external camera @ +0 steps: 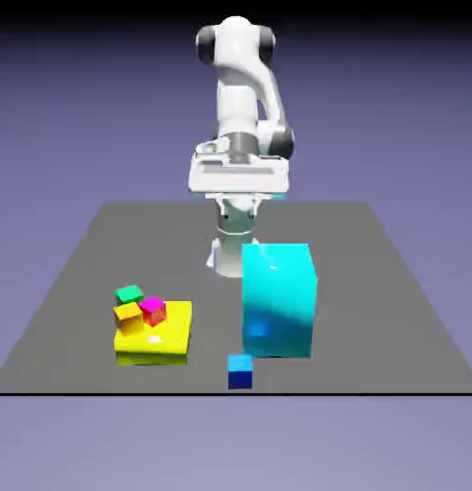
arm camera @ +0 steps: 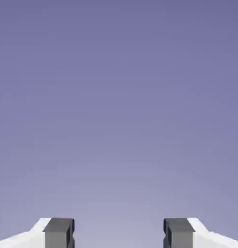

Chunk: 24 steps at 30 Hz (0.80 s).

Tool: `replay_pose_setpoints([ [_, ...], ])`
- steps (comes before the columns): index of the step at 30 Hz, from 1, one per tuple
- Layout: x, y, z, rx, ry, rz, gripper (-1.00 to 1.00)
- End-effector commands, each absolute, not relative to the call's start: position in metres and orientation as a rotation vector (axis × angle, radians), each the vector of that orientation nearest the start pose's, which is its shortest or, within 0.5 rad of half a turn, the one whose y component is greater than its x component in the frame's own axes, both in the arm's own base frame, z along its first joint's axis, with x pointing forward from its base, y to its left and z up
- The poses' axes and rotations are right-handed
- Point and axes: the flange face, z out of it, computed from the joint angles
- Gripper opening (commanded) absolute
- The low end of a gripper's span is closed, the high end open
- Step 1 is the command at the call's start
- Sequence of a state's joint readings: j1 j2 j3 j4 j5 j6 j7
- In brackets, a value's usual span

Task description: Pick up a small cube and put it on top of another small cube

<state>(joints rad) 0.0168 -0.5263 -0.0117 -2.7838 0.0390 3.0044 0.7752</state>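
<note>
Three small cubes cluster at the exterior view's left: a green cube (external camera: 129, 293), an orange cube (external camera: 129, 315) and a magenta cube (external camera: 153, 309). The orange and magenta ones rest on a flat yellow block (external camera: 158, 340); the green one sits at its far corner. A small blue cube (external camera: 240, 371) lies alone near the table's front edge. My gripper (external camera: 238, 188) hangs high above the table's far side, well away from every cube. In the hand view the gripper (arm camera: 118, 233) is open, its grey fingertips (arm camera: 59, 232) are wide apart, and only backdrop shows between them.
A large cyan block (external camera: 278, 299) stands upright in the middle, just behind the blue cube and right of the yellow block. The grey table (external camera: 374, 288) extends to the exterior view's right.
</note>
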Motion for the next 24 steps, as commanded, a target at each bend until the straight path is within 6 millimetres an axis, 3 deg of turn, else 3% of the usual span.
replay_pose_setpoints([
  [1, 0.407, -0.005, 0.441, -2.436, 1.134, -0.884, 0.0],
  [12, 0.474, -0.043, 0.333, -2.013, 1.953, -0.119, 0.0],
  [24, 0.511, -0.062, 0.196, -1.258, 2.584, 0.604, 0.0],
])
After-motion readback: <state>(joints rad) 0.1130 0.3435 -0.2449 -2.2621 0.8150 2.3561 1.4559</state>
